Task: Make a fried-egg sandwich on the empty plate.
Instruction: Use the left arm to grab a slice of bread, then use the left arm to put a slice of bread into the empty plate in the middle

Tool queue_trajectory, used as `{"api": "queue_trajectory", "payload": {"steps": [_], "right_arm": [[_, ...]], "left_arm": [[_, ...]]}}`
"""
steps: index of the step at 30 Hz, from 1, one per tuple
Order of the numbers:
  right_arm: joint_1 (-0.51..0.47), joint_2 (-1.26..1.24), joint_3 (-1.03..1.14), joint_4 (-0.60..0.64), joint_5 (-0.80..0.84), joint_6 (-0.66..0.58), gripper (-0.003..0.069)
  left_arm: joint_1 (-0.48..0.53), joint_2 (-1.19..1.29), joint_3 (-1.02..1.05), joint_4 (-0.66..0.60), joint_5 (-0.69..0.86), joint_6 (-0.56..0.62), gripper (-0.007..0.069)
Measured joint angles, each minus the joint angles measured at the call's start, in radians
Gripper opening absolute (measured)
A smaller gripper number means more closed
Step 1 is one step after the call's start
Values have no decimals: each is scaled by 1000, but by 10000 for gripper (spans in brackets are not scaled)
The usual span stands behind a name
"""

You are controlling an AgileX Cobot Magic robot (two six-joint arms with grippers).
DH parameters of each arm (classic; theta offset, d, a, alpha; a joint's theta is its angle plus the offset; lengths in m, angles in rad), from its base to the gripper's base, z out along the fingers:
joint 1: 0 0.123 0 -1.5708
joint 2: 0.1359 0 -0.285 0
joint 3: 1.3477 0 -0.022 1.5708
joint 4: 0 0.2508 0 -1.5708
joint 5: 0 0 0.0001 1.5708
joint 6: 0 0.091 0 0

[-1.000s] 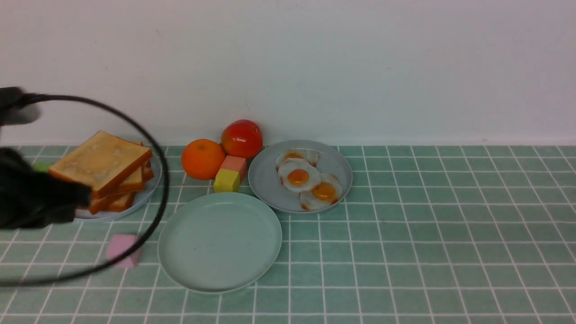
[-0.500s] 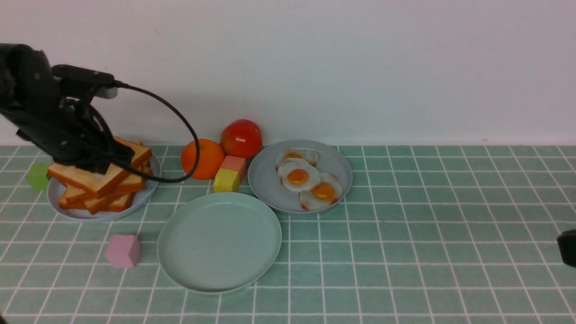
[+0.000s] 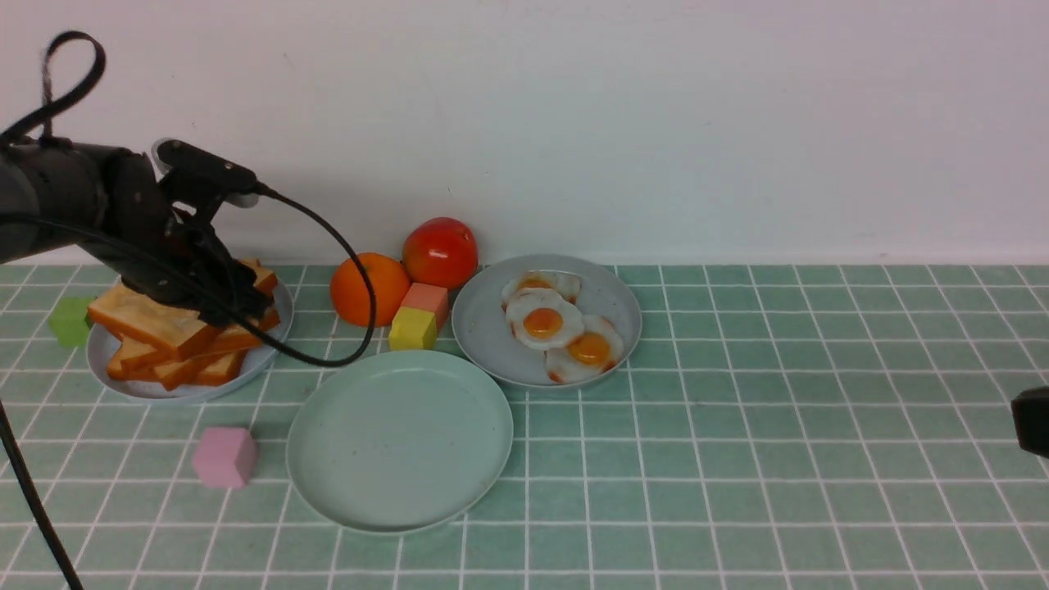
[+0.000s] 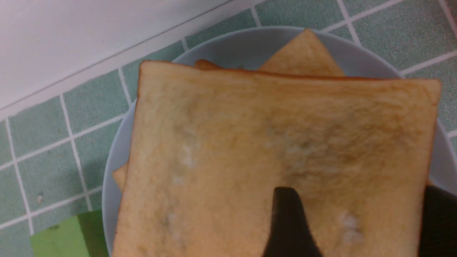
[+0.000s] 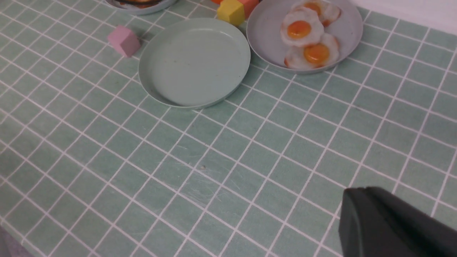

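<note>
The left gripper [image 4: 357, 200] stands with its jaws spread wide and holds nothing: in the left wrist view one dark finger [image 4: 287, 217] lies over the pale face of the top toast slice [image 4: 278, 135], the other at that slice's edge. The slice is uppermost on a tilted toast stack [image 3: 176, 344] on the grey-blue plate [image 3: 123, 383] at the left rear of the table, with a green block [image 3: 70, 321] just beside the plate. Step in hand, as judged: take the first slice. For a sound grip, straddle one edge of the top slice only, close on its crust and not on the slice beneath, then lift straight up before travelling, since the leaning stack may slide. The empty plate [image 3: 400, 442] lies bare at front centre, near the pink block [image 3: 224, 456]; set the slice flat at its middle. The fried eggs [image 3: 543, 321] lie on a second grey-blue plate [image 3: 492, 344] just behind it. The right gripper [image 3: 1033, 422] is closed on nothing visible, well apart at the right edge
</note>
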Motion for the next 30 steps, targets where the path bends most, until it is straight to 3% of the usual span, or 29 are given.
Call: {"api": "queue_trajectory", "payload": {"steps": [2,7,9,19,23,24,25,30], "right_arm": [[0,0,0,4,0,0,8],[0,0,0,7,4,0,13],[0,0,0,7,7,0,13],[0,0,0,8,23,-1,14],[0,0,0,8,29,-10,14],[0,0,0,8,29,-11,14],[0,0,0,8,33,-18,14],[0,0,0,8,54,-21,14]], "left_arm": [[-1,0,-3,1,4,0,370],[-1,0,-6,3,31,1,111],[-1,-3,-6,4,40,1,56],[-69,-146,-6,16,170,-28,57],[-224,-266,22,16,278,-170,57],[-224,-270,25,16,278,-175,57],[-294,-294,60,16,307,-212,57],[-499,-274,195,36,296,-255,57]]}}
